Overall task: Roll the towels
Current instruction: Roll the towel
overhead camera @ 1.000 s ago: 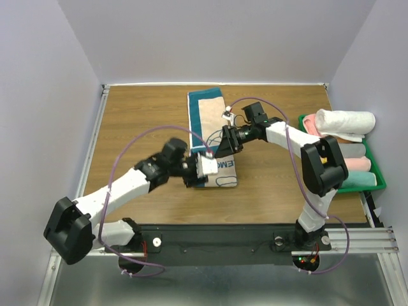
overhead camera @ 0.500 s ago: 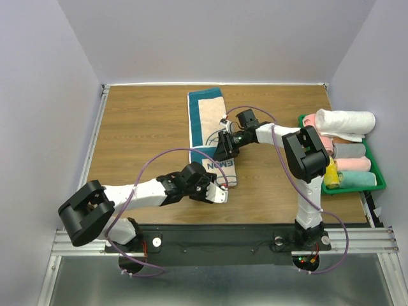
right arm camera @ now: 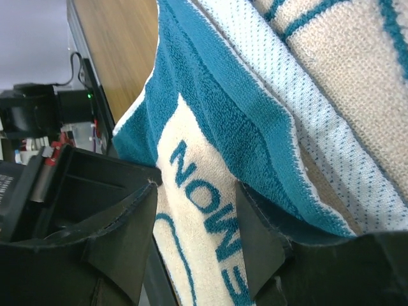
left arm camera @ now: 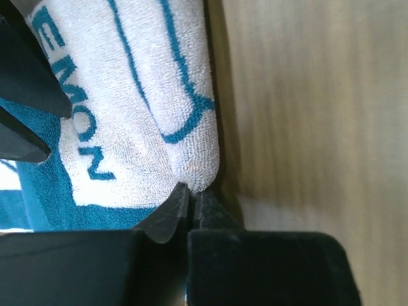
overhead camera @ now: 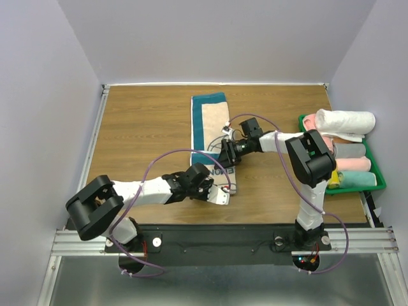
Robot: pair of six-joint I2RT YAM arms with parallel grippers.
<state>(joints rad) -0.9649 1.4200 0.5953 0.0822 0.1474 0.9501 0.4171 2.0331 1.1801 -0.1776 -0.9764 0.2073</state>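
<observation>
The towel lies lengthwise on the wooden table, cream with a teal border. Its near end is turned over and shows the cream reverse with teal lettering. My left gripper lies low at that near end. In the left wrist view its jaws are shut, with the tips pinching the cream fold's edge. My right gripper reaches in from the right at the middle of the towel. It is open, one finger on each side of the cream lettered band. Teal cloth drapes beyond it.
A green tray stands at the table's right edge. It holds rolled towels, a white one on top of pink and grey ones. Bare wood stretches left of the towel. The metal frame rail runs along the near edge.
My left arm has swung down toward the near edge and its gripper has shut on the towel's near end. The right gripper has slid slightly nearer along the towel.
</observation>
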